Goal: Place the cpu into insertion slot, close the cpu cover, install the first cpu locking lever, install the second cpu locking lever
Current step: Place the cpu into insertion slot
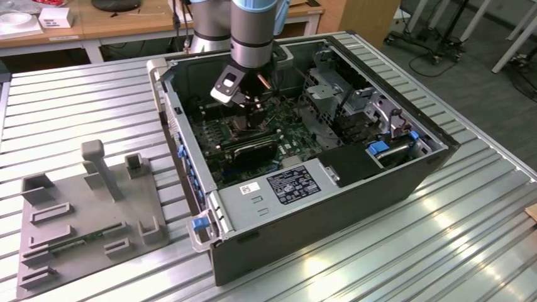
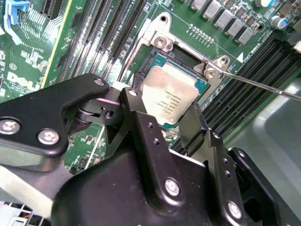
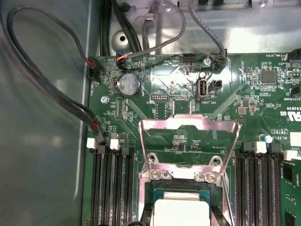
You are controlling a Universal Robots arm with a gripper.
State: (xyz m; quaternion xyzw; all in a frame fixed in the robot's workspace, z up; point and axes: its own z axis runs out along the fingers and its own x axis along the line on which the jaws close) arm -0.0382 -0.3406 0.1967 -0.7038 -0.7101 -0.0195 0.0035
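Black fingers [image 2: 141, 136] of my gripper [image 2: 163, 109] clamp the cpu [image 2: 171, 94] by its side edges, holding it level at the insertion slot [image 2: 186, 55]; near it the cpu cover [image 3: 188, 123] stands flipped open, leaving the slot clear.

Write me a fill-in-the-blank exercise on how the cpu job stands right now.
1. The cpu cover is ___, not down over the cpu.
2. The board around the insertion slot is ___ in colour.
3. In the exterior view the gripper reaches down inside the computer ___.
Missing words: open; green; case.
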